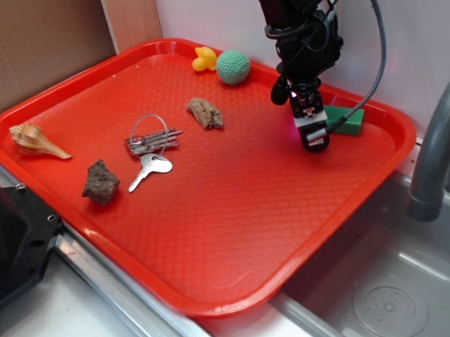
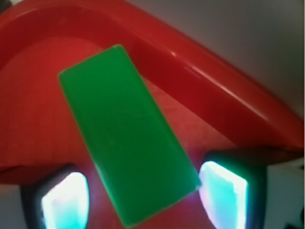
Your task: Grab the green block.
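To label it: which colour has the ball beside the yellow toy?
Pale green ball, knitted-looking; the exterior view shows it best.

Up close, the green block (image 2: pixel 126 138) lies flat and slantwise on the red tray (image 2: pixel 43 109), near its raised, curved rim. Its lower end sits between the two glowing fingertips (image 2: pixel 66 200) of the gripper (image 2: pixel 143 195), jaws spread on either side of it.

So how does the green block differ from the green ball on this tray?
The green block is flat and rectangular; the green ball is round. The block looks smooth and saturated green; the ball is textured and paler. The block lies at the pincer, the ball sits apart beside a yellow toy. Both rest on the red tray near its far rim.
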`<state>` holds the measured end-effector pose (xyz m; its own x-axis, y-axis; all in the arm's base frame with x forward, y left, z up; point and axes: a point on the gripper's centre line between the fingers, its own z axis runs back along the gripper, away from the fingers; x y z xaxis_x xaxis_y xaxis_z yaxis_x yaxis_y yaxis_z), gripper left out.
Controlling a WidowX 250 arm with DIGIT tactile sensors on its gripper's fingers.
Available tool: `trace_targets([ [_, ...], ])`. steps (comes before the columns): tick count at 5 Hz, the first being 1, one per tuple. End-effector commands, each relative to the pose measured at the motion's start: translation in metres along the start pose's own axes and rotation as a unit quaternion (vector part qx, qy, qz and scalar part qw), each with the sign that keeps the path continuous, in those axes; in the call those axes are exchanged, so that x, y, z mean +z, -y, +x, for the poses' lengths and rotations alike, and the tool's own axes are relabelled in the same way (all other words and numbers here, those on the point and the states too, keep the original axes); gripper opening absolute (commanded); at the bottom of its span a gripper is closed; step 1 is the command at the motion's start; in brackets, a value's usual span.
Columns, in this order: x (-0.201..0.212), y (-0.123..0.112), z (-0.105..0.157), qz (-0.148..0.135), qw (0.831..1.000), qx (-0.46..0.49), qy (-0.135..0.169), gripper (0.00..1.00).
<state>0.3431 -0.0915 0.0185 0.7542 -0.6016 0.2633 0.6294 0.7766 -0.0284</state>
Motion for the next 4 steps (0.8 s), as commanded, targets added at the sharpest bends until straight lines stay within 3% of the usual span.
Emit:
trace_targets([
  [1,0.0137,0.0421,0.0139,-0.014,0.996,-0.083,0.019,1.00],
  [2,0.0093,0.0515,0.0155,0.000,0.997,-0.078,0.007,0.00],
  [4,0.0086,0.0463,0.0143,-0.001,0.998,-0.065,0.002,0.00],
])
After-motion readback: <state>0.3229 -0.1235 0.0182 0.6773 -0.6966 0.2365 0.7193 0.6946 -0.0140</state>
